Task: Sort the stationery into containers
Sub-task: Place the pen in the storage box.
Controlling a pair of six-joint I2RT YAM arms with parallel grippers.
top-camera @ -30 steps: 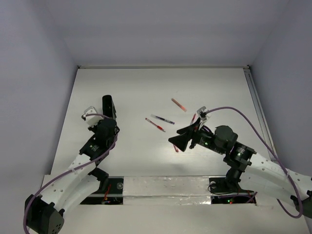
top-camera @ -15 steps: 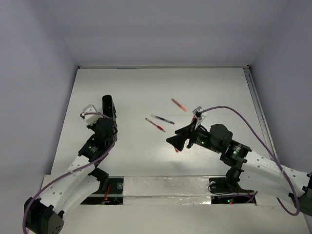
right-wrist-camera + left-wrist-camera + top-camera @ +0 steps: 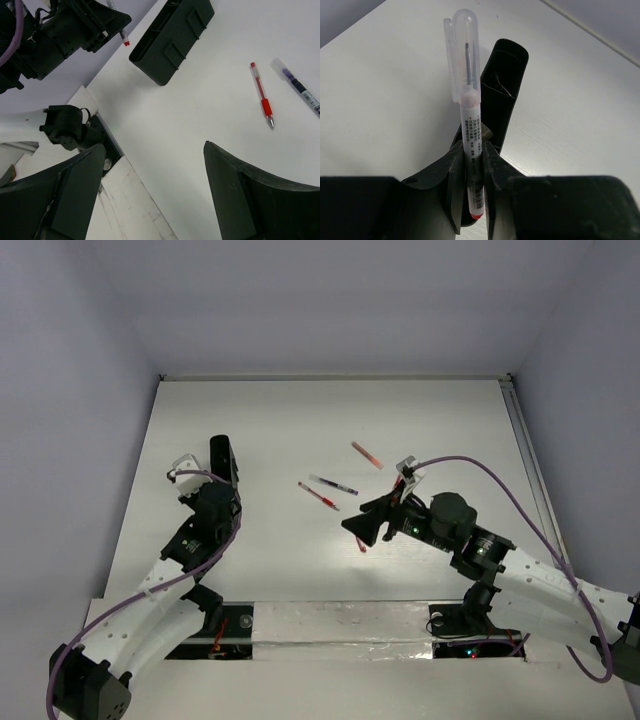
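My left gripper (image 3: 474, 165) is shut on a white pen (image 3: 471, 117) with a clear cap and a red end. The pen points out over the open end of the long black box (image 3: 504, 85). Seen from above, that gripper (image 3: 224, 490) sits at the near end of the box (image 3: 222, 453) on the left of the table. My right gripper (image 3: 358, 524) hangs open and holds nothing, above bare table (image 3: 165, 125). A red pen (image 3: 262, 96) and a dark pen with a clear cap (image 3: 299, 89) lie side by side ahead of it. A third, red-and-white pen (image 3: 366, 455) lies farther back.
A small red piece (image 3: 361, 545) lies just under the right gripper. The table's near edge, with a taped strip (image 3: 340, 622), runs between the two arm bases. In the right wrist view the box (image 3: 172, 36) lies at the upper left, beside the left arm (image 3: 65, 32).
The right gripper has crept a little to the left, still open. The left gripper keeps its hold on the pen and has barely moved.
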